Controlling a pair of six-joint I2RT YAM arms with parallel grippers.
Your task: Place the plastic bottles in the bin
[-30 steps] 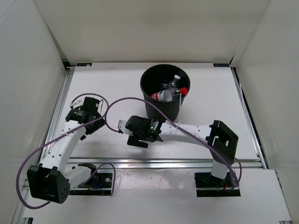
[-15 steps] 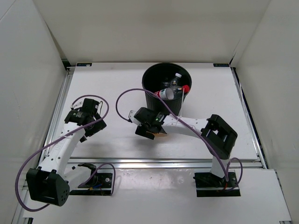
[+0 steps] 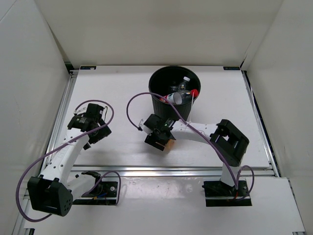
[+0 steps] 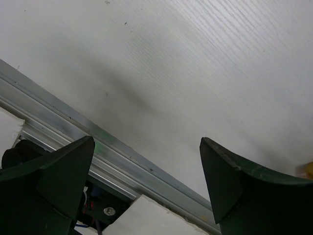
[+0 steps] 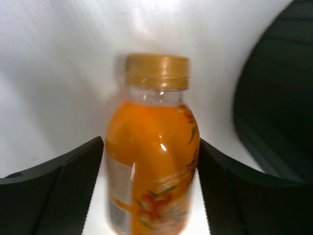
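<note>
Left gripper (image 4: 146,142): jaws spread wide, nothing between them, over the table (image 4: 195,58) by the front rail. Right gripper (image 3: 158,140): closing on the orange-filled bottle (image 5: 151,161), cap pointing away from the wrist, just beside the bin (image 3: 151,84) on its near side. Other bottles (image 3: 178,96) lie inside. Judged nearly done: this one looks the last out.

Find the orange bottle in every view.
Top external: orange bottle mostly hidden under the right gripper, just below the black bin.
Left wrist: not clearly in it.
Right wrist: bottle at centre, between the fingers.
Shared landmark: the bin, a dark curve at the right wrist picture's right edge.
</note>
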